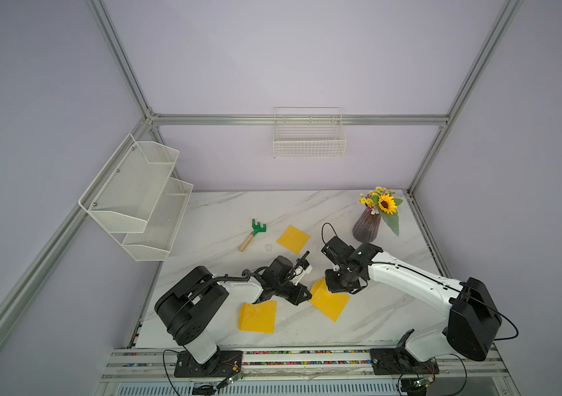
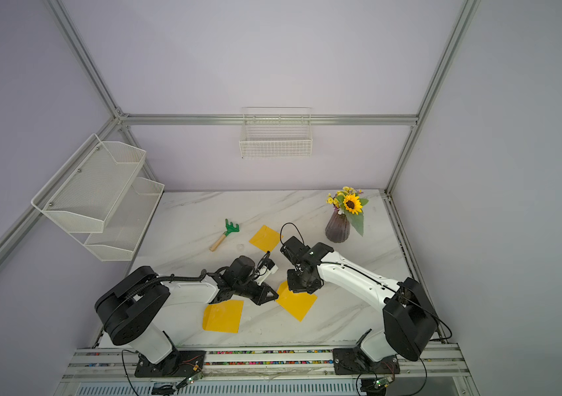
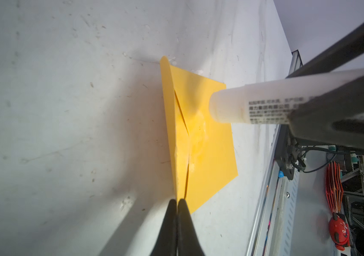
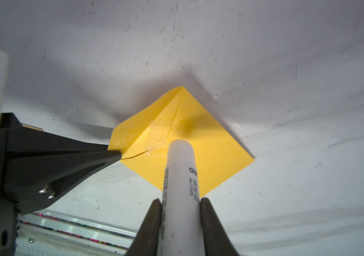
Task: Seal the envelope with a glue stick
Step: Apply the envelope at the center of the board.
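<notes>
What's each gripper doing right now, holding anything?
Left gripper: closed, pinching the lifted flap of the yellow envelope.
Right gripper: closed on the glue stick, tip pointed at that envelope.

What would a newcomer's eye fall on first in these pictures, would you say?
Probably the bright yellow envelope near the middle of the table. The left gripper pinches its raised flap, while the right gripper points the glue stick down at its glossy centre. Next comes the sunflower vase at the table's far right corner.
</notes>
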You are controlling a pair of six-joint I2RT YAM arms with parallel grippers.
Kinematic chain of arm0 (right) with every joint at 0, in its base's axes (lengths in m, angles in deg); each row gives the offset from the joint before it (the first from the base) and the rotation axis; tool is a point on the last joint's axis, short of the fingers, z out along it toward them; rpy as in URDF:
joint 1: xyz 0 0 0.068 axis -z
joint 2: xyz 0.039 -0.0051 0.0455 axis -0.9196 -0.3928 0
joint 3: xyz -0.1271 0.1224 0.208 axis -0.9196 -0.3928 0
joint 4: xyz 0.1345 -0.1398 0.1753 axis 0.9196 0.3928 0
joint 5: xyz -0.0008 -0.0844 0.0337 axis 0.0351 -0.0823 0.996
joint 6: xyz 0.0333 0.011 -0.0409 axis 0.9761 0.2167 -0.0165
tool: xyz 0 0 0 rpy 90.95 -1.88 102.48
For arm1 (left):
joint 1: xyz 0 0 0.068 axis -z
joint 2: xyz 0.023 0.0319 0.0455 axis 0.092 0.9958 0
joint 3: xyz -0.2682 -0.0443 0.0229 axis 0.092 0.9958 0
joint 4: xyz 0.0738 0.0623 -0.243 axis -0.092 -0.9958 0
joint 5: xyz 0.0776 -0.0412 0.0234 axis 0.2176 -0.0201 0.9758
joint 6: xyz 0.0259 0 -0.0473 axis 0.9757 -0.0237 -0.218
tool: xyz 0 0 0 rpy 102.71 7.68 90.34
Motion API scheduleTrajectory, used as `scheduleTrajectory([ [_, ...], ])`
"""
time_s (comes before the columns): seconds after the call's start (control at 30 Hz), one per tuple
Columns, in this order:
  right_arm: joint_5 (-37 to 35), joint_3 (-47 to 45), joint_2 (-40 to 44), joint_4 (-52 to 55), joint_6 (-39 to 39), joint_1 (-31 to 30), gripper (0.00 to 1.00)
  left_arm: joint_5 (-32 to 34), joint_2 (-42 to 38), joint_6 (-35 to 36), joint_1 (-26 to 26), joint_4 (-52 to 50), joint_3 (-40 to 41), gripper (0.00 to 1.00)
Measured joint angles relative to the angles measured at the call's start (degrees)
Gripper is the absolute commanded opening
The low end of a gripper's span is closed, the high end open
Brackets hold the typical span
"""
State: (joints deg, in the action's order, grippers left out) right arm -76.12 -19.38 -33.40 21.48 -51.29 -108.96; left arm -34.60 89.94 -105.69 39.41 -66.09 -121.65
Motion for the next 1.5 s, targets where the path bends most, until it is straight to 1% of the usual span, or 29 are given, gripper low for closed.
scheduleTrajectory([
  [0.1, 1.01, 0.79, -1.70, 0.87, 0.24, 0.00, 0.00, -0.33, 1.53, -1.42, 1.07, 1.77, 0.00, 0.00],
  [0.3, 0.96, 1.60, -4.90, 3.15, 0.46, 0.00, 0.00, -0.48, 4.55, -4.81, 1.46, 4.28, 0.00, 0.00],
  [0.53, 1.42, 0.92, -6.45, 3.26, 0.46, 0.00, 0.00, -1.73, 5.62, -6.27, 1.46, 5.11, -0.37, 0.00],
  [0.9, 7.96, -0.17, -8.24, 0.57, 0.44, 0.37, 0.00, -2.23, 5.86, -6.49, 1.46, 5.29, -0.39, 0.00],
  [1.0, 6.12, -0.02, -8.28, 0.74, 0.66, 0.35, 0.00, -2.40, 5.92, -6.49, 1.46, 5.40, -0.39, 0.00],
  [1.17, -0.13, 2.58, -10.19, 4.02, 0.59, -0.13, 0.00, -2.84, 6.19, -6.49, 1.46, 5.75, -0.39, 0.00],
  [1.27, -1.16, 3.48, -11.13, 4.59, 0.17, -0.07, 0.00, -2.86, 6.19, -6.49, 1.46, 5.73, -0.39, 0.00],
  [1.33, -0.02, 3.56, -11.30, 4.31, -0.11, -0.07, 0.00, -2.84, 6.19, -6.49, 1.46, 5.73, -0.39, 0.00],
  [1.5, 6.03, 2.89, -11.23, 1.25, -0.42, 0.57, 0.00, -2.84, 6.19, -6.49, 1.46, 5.73, -0.39, 0.00],
])
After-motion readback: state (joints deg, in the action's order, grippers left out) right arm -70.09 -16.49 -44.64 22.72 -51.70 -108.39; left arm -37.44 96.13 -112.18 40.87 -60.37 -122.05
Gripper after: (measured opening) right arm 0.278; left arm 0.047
